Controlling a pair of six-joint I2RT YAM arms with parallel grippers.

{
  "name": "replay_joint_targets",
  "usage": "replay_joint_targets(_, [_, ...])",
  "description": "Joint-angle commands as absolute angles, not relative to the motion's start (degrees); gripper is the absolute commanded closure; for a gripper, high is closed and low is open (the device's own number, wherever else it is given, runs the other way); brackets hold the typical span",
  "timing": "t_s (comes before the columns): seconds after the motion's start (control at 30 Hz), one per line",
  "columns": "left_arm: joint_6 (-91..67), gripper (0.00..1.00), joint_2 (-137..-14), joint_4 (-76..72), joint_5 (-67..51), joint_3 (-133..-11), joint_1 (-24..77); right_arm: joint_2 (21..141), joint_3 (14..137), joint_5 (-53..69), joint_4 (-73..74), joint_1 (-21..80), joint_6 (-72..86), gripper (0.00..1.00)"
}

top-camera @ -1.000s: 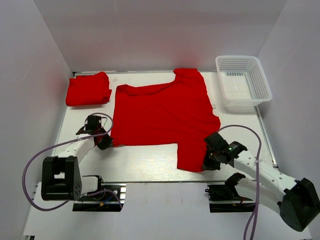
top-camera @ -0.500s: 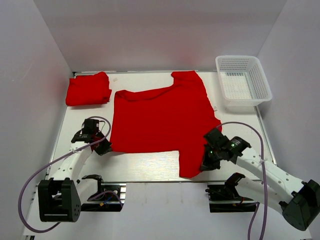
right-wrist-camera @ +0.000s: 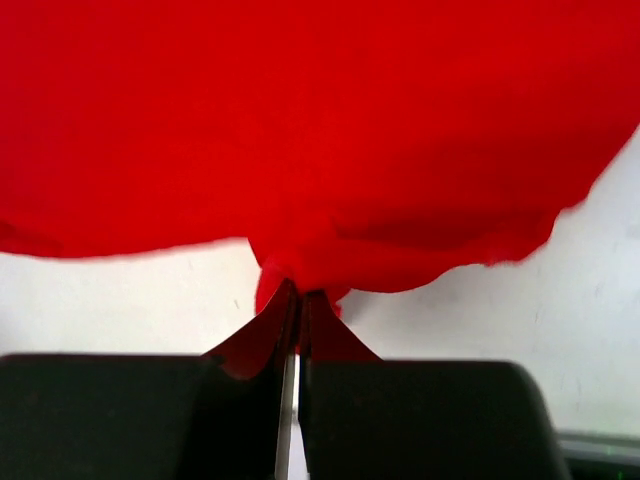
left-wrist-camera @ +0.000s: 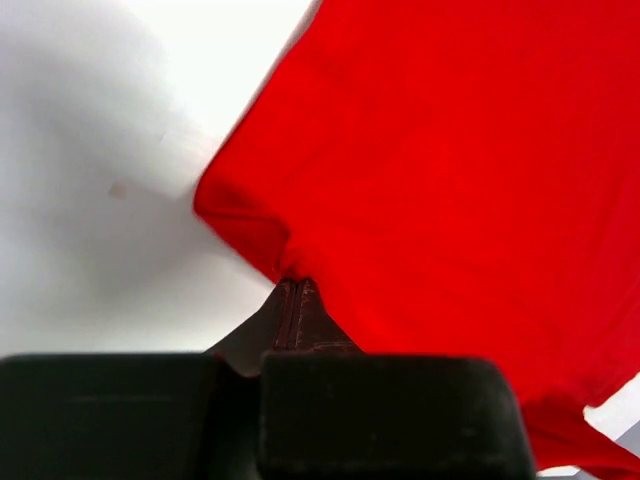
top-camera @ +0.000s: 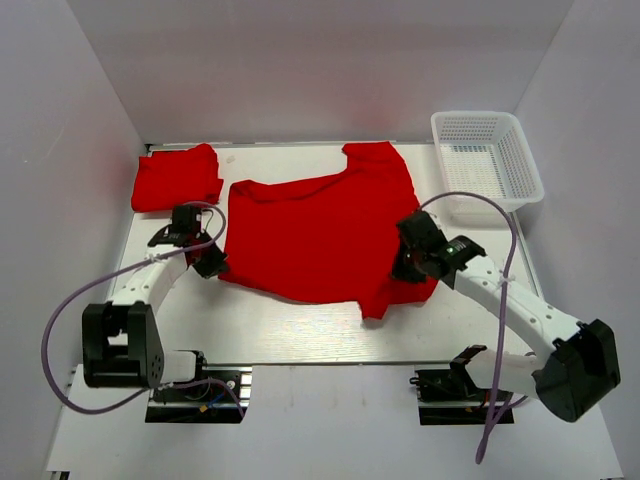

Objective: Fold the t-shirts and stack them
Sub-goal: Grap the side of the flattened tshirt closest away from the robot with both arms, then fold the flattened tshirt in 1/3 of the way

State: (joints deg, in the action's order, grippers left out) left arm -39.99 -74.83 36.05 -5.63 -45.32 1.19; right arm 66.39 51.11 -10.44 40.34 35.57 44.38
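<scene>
Near: left gripper (top-camera: pixel 213 264) is clamping its jaws on the near-left corner of the spread bright red cloth t-shirt (top-camera: pixel 320 225). The right gripper (top-camera: pixel 406 266) is clamping the near-right edge. The shirt is lying mid-table. Far left: folded red cloth t-shirt (top-camera: pixel 178 178) is resting. Far right: white plastic mesh basket (top-camera: pixel 488 165) is sitting.

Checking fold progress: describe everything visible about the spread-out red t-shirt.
The spread t-shirt is plain bright red soft cloth, short-sleeved, no print. It lies mostly flat on the table, between a folded red shirt and a white basket, one sleeve toward the far wall. The left end effector is shut on its near-left corner, the right end effector on its near-right edge; the cloth puckers at both pinches.
</scene>
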Motion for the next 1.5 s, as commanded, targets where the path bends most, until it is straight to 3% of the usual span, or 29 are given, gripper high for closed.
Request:
replay_joint_targets(0.0, [-40.43,1.0,-78.55,33.66,-6.68,-49.82,0.97,68.81,56.15,-13.54,33.24,32.97,40.26,1.0])
replay_joint_targets(0.77, [-40.43,1.0,-94.92,35.85,0.79,-68.9,0.44,85.69,72.42,-9.23,24.96,20.31,28.13,1.0])
replay_joint_targets(1.47, [-39.81,1.0,-99.66,30.76,0.62,-68.38,-0.09,97.11,79.18,-7.12,19.78,16.79,18.9,1.0])
